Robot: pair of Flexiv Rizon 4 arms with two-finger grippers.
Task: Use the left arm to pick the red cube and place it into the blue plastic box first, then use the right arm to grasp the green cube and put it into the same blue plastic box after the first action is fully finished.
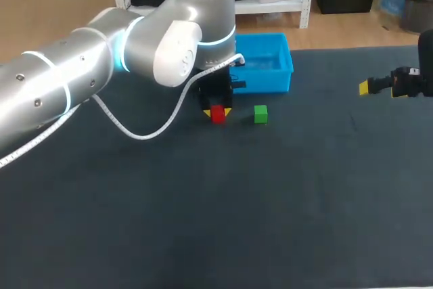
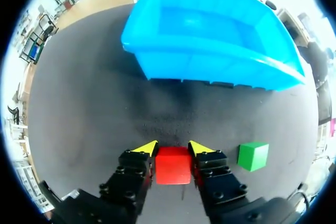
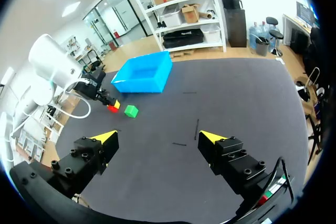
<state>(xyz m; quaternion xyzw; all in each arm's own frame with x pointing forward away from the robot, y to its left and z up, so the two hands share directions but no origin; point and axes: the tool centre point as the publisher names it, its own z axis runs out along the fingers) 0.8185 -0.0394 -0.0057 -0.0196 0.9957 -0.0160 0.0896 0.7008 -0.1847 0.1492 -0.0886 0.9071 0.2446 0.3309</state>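
The left pincer (image 2: 172, 148) grips the red cube (image 2: 172, 165), which sits flat on the desk (image 1: 270, 201) with one face turned to 12 o'clock. The green cube (image 2: 252, 156) stands near it at 3 o'clock. The blue box (image 2: 210, 61) lies at 12 o'clock, its long axis running from 9 to 3. The right pincer (image 3: 157, 137) is wide apart and holds nothing.

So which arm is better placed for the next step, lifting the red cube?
Left. The left tool grips the red cube from both sides, with the box just ahead. The right tool is open, far off across the table.
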